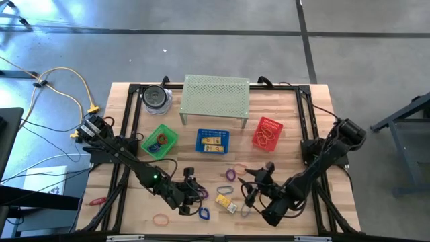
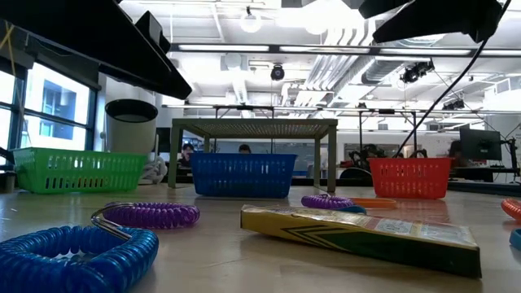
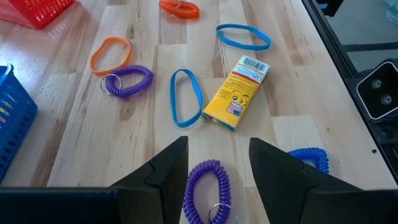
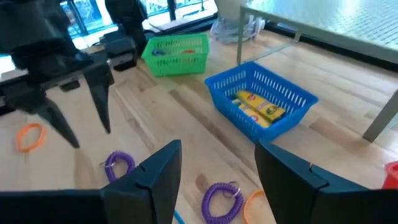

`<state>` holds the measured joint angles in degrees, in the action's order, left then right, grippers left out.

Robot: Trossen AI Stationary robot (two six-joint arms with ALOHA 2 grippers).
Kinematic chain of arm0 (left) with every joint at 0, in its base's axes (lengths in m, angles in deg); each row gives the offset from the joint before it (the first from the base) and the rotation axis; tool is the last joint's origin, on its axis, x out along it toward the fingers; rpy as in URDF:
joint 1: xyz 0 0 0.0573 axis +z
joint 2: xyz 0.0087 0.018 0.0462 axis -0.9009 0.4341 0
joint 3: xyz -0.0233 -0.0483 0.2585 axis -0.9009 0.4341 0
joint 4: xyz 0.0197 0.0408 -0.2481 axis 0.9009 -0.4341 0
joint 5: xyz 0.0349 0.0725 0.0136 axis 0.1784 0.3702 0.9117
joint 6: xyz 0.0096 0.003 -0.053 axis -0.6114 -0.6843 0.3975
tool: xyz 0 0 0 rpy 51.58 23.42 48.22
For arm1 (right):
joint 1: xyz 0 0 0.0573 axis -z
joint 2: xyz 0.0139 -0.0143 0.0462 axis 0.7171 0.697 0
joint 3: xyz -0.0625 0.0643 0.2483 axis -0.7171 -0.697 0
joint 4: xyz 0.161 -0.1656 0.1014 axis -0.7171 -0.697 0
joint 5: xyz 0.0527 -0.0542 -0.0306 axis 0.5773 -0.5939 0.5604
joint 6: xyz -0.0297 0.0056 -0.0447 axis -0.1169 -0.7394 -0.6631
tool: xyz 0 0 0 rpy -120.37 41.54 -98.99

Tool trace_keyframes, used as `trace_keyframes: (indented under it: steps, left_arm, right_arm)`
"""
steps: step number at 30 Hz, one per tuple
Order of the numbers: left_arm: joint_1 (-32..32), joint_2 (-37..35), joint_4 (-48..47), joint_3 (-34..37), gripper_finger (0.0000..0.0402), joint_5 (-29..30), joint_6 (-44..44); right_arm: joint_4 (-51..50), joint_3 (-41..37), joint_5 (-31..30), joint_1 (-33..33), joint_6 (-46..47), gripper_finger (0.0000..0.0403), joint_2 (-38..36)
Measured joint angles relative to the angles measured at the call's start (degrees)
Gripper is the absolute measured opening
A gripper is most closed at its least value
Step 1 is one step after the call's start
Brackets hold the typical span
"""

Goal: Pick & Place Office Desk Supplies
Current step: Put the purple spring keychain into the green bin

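Note:
Loose supplies lie flat on the wooden table: purple coil loops point(image 3: 129, 81) point(image 4: 222, 198), blue band loops point(image 3: 185, 97), orange bands point(image 3: 111, 53), a blue coil point(image 2: 73, 252) and a yellow box point(image 3: 236, 92). My left gripper point(image 1: 195, 191) is open near the front edge. Its fingers point(image 3: 168, 165) hang well above a purple coil point(image 3: 208, 186) on the table, without touching it. My right gripper point(image 4: 217, 168) is open and holds nothing. It is right of the yellow box point(image 1: 225, 202) and faces the left gripper point(image 4: 81, 115).
A green basket point(image 1: 160, 141), a blue basket point(image 1: 212, 141) with yellow boxes and a red basket point(image 1: 267, 133) stand mid-table. Behind them are a perforated green shelf point(image 1: 215, 97) and a round container point(image 1: 156, 97). An orange band point(image 1: 161, 219) lies near the front edge.

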<state>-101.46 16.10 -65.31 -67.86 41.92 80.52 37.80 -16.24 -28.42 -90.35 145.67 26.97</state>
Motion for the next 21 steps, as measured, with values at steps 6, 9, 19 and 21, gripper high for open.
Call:
trace_keyframes:
  steps: [6,9,19,21]
  left_arm:
    - [0.0,0.0,0.0,0.0,0.0165,-0.2,0.3]
    - [0.0,0.0,-0.1,0.0,0.0165,-1.2,0.4]
    - [0.0,3.0,-1.6,0.0,0.0165,-1.6,-1.2]
    - [0.0,3.3,-1.5,0.0,0.0165,-1.6,-1.1]
  right_arm:
    - [4.7,0.0,1.7,0.9,-5.4,0.0193,1.3]
    - [7.9,0.0,2.4,1.1,-9.8,0.0193,1.8]
    - [15.1,0.0,2.8,0.7,-19.0,0.0193,1.7]
    - [15.0,0.0,2.8,0.7,-19.1,0.0193,1.7]
